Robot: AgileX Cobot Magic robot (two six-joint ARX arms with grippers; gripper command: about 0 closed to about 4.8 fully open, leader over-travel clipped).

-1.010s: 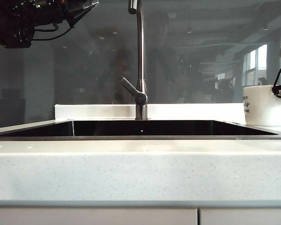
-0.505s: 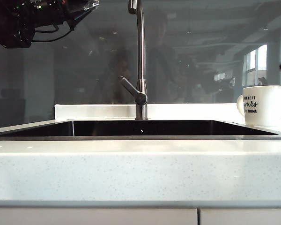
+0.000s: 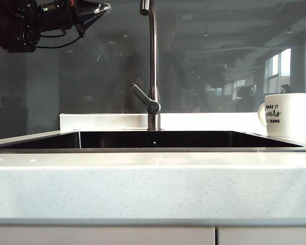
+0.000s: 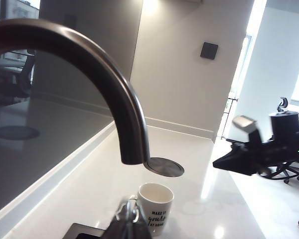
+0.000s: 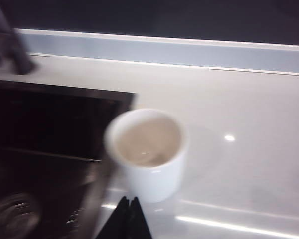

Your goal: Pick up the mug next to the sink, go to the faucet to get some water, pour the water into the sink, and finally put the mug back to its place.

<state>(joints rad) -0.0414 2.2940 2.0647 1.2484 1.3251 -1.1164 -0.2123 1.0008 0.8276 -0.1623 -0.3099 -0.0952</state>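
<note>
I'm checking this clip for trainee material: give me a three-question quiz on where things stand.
1. True or false: the mug stands on the countertop beside the sink.
2. The right tool is: A) open around the mug, B) shut, clear of the mug, C) shut on the handle.
3. Which tool is up near the faucet spout?

Key: 1 true. 2 B. 3 The left tool, shut and holding nothing.

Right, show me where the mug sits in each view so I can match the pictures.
Exterior view: mug at far right, on the counter beside the sink.
Left wrist view: mug at bottom centre, below the faucet spout.
Right wrist view: mug at centre, seen from above.
Shared landmark: the sink edge next to it.
</note>
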